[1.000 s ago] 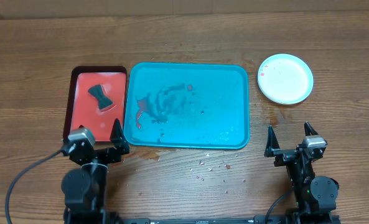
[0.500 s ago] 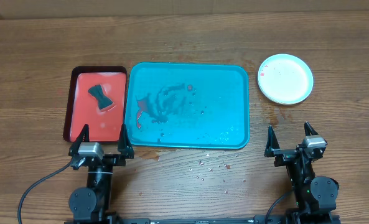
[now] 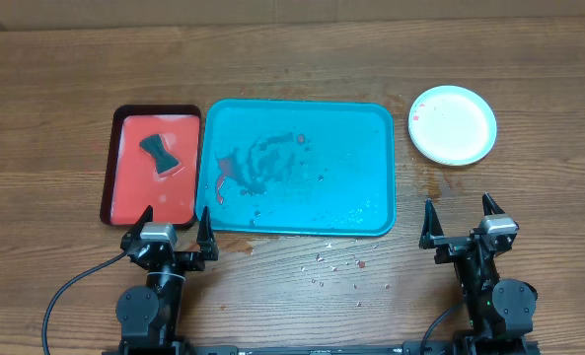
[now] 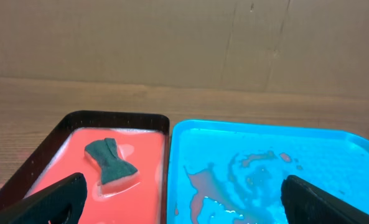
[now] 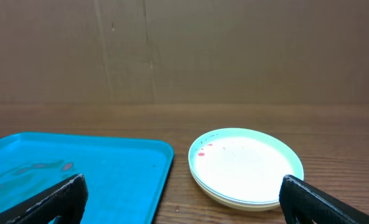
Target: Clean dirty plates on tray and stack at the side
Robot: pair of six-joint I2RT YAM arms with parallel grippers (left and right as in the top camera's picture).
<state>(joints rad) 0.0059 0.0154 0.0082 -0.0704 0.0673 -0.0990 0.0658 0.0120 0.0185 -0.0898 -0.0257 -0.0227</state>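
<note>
The plates (image 3: 453, 123) sit stacked on the table right of the teal tray (image 3: 371, 138); the top one is white with a light green rim and a few red specks. The stack also shows in the right wrist view (image 5: 246, 166). The tray holds red sauce smears (image 3: 243, 170) and water, no plates; it also shows in the left wrist view (image 4: 333, 155) and the right wrist view (image 5: 128, 162). My left gripper (image 3: 172, 232) is open and empty at the tray's near left corner. My right gripper (image 3: 462, 222) is open and empty, near of the plates.
A red tray (image 3: 134, 187) with a dark rim lies left of the teal tray and holds a dark green sponge (image 3: 159, 153) in a wet patch; the sponge also shows in the left wrist view (image 4: 111, 162). Crumbs (image 3: 336, 264) dot the table near the teal tray's front edge.
My left arm has swung right and is still moving, squared toward the trays' front edge. The right arm, plates and trays have not moved.
</note>
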